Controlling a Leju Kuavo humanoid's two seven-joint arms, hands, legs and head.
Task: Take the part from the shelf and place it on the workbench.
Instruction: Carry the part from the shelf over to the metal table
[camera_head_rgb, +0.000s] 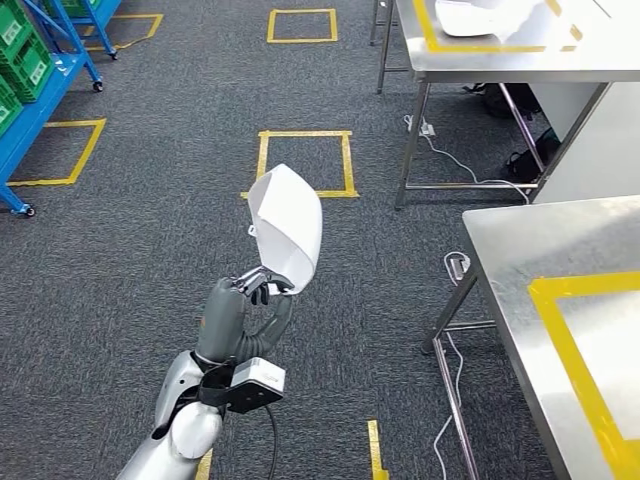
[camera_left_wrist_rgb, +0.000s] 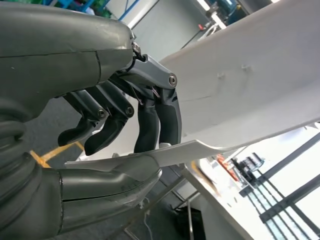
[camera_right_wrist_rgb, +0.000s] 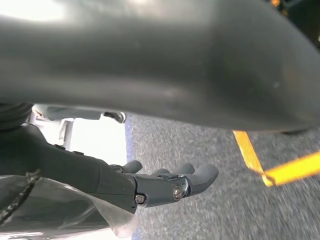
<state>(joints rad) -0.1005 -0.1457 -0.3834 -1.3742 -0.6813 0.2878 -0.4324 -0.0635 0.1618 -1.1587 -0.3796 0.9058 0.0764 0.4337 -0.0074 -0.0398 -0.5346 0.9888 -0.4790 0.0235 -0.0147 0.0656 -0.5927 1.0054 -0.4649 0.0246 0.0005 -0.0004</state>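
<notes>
A white curved shell part (camera_head_rgb: 287, 226) stands up in front of me over the carpet, and my left hand (camera_head_rgb: 240, 312) holds it by its lower edge. The left wrist view shows the thumb (camera_left_wrist_rgb: 113, 177) under a thin lip of the white part (camera_left_wrist_rgb: 241, 90) and dark fingers (camera_left_wrist_rgb: 158, 120) pressing from the other side. My right hand (camera_right_wrist_rgb: 166, 185) hangs over grey carpet with its fingers stretched out and nothing in them. A steel workbench (camera_head_rgb: 521, 250) with a yellow tape outline stands at the right.
A second steel table (camera_head_rgb: 483, 60) at the back right carries a white object (camera_head_rgb: 475, 15). Blue shelving (camera_head_rgb: 34, 100) with green crates stands at the far left. Yellow tape squares (camera_head_rgb: 306, 160) mark the carpet. Cables (camera_head_rgb: 453, 165) lie on the floor beside the tables' legs.
</notes>
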